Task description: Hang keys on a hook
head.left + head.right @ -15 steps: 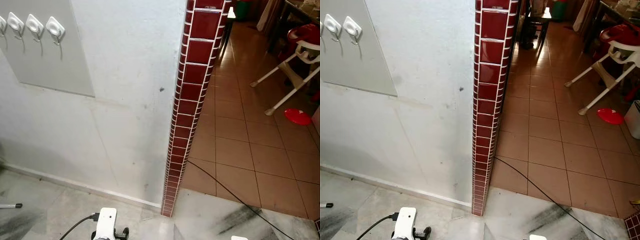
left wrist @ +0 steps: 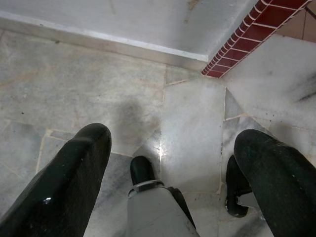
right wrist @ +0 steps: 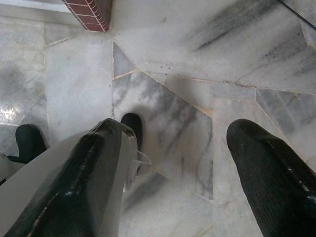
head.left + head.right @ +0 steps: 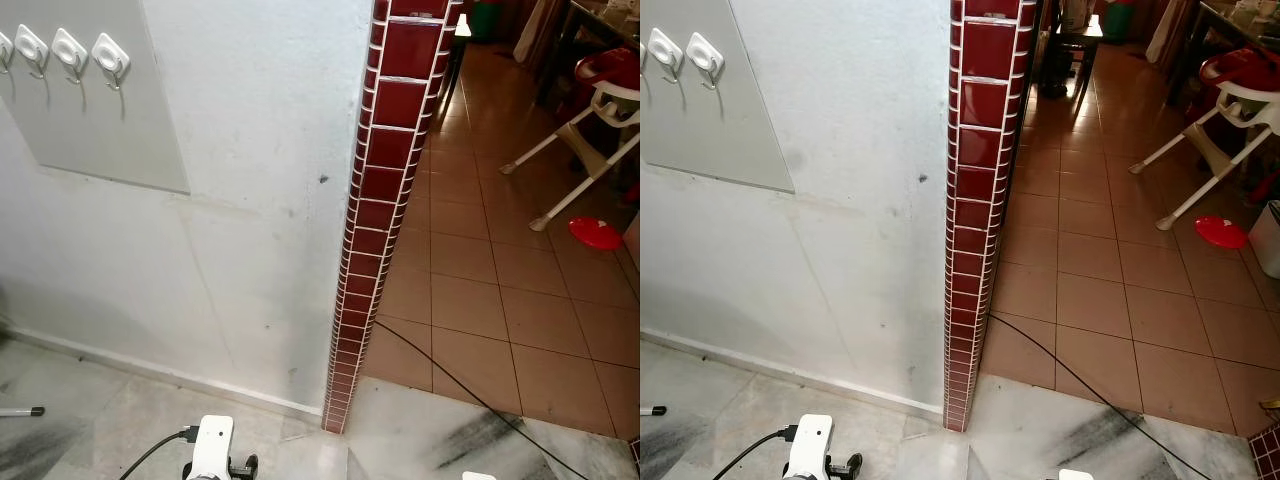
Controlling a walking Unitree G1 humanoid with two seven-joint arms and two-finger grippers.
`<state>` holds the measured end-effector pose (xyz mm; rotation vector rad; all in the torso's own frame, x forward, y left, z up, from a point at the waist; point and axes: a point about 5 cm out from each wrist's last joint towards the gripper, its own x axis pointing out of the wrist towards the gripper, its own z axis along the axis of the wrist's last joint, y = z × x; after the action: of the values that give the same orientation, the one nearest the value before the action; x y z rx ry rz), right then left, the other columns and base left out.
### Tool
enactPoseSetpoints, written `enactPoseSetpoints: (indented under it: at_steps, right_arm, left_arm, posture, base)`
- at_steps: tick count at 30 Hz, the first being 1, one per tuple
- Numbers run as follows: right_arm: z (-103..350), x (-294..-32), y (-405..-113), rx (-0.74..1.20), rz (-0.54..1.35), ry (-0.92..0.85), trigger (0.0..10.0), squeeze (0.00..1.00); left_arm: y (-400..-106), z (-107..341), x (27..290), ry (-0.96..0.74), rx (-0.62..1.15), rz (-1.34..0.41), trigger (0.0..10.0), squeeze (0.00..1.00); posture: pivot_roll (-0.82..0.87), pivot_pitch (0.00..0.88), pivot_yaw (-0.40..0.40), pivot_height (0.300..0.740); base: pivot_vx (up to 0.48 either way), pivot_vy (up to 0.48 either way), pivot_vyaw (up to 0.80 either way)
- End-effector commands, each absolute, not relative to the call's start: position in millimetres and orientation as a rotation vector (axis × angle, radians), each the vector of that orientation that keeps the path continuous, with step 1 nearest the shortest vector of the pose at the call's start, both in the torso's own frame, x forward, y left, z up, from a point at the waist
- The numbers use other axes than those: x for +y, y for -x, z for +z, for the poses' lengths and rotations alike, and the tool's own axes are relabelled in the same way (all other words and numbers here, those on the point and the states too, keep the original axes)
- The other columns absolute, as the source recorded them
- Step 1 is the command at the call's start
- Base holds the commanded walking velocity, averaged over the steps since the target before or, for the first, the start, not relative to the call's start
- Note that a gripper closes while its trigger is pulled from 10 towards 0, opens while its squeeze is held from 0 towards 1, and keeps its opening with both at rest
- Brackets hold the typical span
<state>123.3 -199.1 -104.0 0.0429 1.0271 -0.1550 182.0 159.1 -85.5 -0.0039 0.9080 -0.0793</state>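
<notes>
The job is hardly begun. The hooks (image 4: 75, 55) are sitting in a row on a grey board (image 4: 100, 130) high up on the white wall (image 4: 260, 200), far to the left, and nothing is hanging on them. I cannot see any keys; neither claw is holding anything.

The left gripper (image 2: 173, 163) is hanging low over the marble floor (image 2: 192, 123) with its two black fingers spread wide and nothing between them. The right gripper (image 3: 173, 163) is doing the same, wide apart and empty. So the robot first needs to find the keys, pick them up, then reach up to a hook.

The head views are showing the hooks, the red tile pillar (image 4: 385, 180) in the middle, a black cable (image 4: 450, 375) on the orange floor, and a high chair (image 4: 590, 120) with a red plate (image 4: 595, 233) far to the right. The wrist views are looking down at the floor, the foot of the pillar and the robot's own fingers.
</notes>
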Motion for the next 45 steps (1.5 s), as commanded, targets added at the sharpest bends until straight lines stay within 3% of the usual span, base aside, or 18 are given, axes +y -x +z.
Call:
enactPoseSetpoints:
  at_steps: [1, 14, 18, 34, 45]
  right_arm:
    - [-94, -191, -157, 0.994, -0.038, 0.096, 10.0, 0.0]
    - [-95, -191, -156, 1.006, -0.037, 0.111, 10.0, 0.0]
    - [-88, -187, -169, 0.903, 0.04, 0.047, 10.0, 0.0]
    - [-86, -189, -171, 0.882, 0.036, 0.078, 10.0, 0.0]
    - [-90, -186, -163, 0.907, 0.079, 0.126, 10.0, 0.0]
  left_arm:
    - [-186, -83, 172, -0.106, 0.916, -0.129, 10.0, 0.0]
    - [-186, -83, 171, -0.096, 0.915, -0.129, 10.0, 0.0]
    - [-197, -78, 164, -0.092, 0.872, -0.136, 10.0, 0.0]
    - [-213, -67, 168, -0.167, 0.785, -0.1, 10.0, 0.0]
    - [-202, -74, 165, -0.121, 0.813, -0.112, 10.0, 0.0]
  posture:
    - [-0.01, 0.0, -0.015, 0.74]
    - [-0.01, 0.0, -0.015, 0.74]
    - [-0.01, 0.0, -0.028, 0.74]
    - [-0.01, 0.0, -0.022, 0.74]
    - [-0.01, 0.0, -0.03, 0.74]
  base:
    - [0.0, 0.0, 0.0]
    - [0.0, 0.0, 0.0]
    - [0.0, 0.0, 0.0]
    - [0.0, 0.0, 0.0]
    - [0.0, 0.0, 0.0]
